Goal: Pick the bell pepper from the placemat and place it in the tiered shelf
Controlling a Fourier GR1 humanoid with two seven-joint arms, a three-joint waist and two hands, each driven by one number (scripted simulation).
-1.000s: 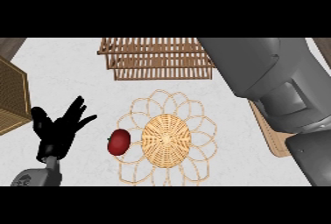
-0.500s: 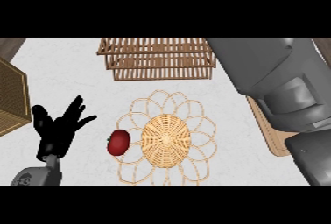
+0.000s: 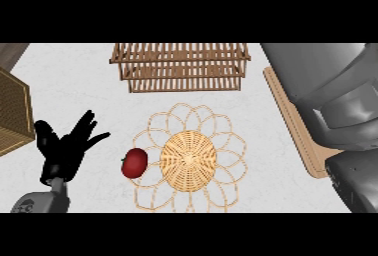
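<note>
A red bell pepper [image 3: 134, 163] lies on the left rim of the round woven placemat [image 3: 190, 161] in the middle of the counter. The wooden tiered shelf [image 3: 181, 67] stands at the far side, behind the placemat. My left hand [image 3: 65, 148] is at the lower left, open with fingers spread and pointing up, a short gap left of the pepper and not touching it. On the right only my grey right forearm [image 3: 332, 100] shows, and its hand is out of view.
A wooden board [image 3: 294, 125] lies along the right, partly under the right arm. A wicker basket [image 3: 11, 115] sits at the left edge, with a wooden corner [image 3: 11, 50] at the top left.
The right forearm has shifted slightly toward the right edge. The left hand has barely moved, and the pepper lies where it was.
</note>
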